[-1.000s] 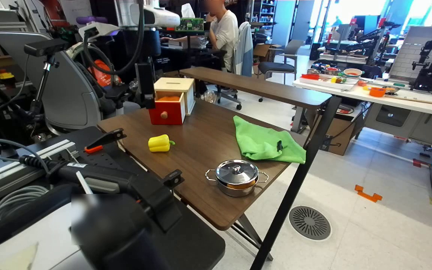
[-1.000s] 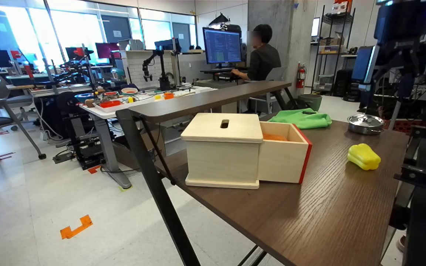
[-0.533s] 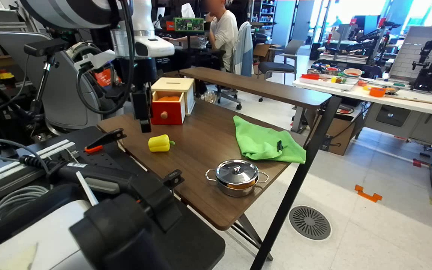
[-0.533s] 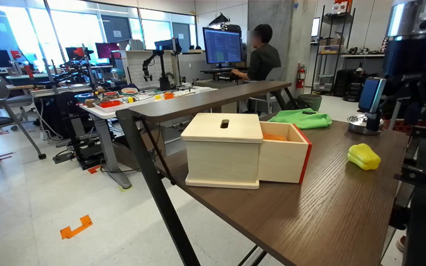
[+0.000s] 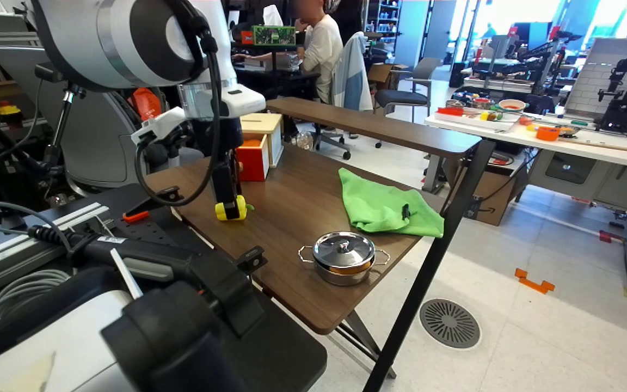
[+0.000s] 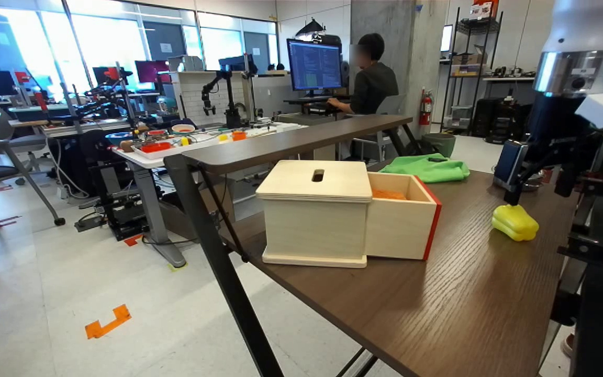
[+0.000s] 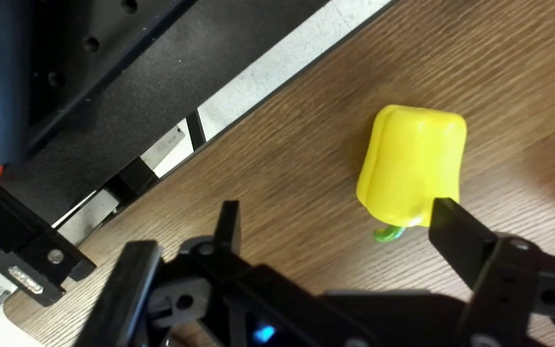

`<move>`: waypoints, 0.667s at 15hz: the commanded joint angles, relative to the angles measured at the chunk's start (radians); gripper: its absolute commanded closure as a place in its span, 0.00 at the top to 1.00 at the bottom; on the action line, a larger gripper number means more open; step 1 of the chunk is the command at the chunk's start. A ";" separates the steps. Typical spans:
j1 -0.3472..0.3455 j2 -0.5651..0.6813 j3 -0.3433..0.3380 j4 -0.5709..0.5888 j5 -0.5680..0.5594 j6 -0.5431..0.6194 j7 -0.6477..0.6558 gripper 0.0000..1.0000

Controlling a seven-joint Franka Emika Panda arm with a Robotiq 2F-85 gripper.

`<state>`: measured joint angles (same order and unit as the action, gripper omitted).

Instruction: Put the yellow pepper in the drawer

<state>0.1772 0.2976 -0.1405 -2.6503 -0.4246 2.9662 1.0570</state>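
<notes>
"What are you getting on the feeds?"

"I'm finding the yellow pepper lying on the worktop, and from over here I'm watching my claw hanging just above it."

"Is it gripping anything?"

"Its two fingers are standing wide apart. In the wrist view one of them is crossing in front of the pepper; I'm not managing to tell whether they're touching."

"And the drawer?"

"It's standing pulled out, near the pepper but apart from it, turning its red front the pepper's way and showing something orange inside."

"What else is sharing the worktop?"

"I'm seeing a lidded steel pot sitting well apart from the pepper, and a rumpled green cloth lying well apart from it too."
</notes>
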 commanded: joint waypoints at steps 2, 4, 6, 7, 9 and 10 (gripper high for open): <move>0.112 0.102 -0.095 0.065 -0.079 0.082 0.109 1.00; 0.146 0.119 -0.112 0.078 -0.076 0.107 0.128 1.00; 0.172 0.134 -0.123 0.087 -0.067 0.124 0.135 1.00; 0.183 0.142 -0.128 0.092 -0.064 0.129 0.138 1.00; 0.194 0.159 -0.130 0.100 -0.057 0.134 0.140 1.00; 0.192 0.168 -0.124 0.103 -0.052 0.133 0.138 1.00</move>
<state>0.3445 0.4279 -0.2450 -2.5646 -0.4692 3.0629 1.1748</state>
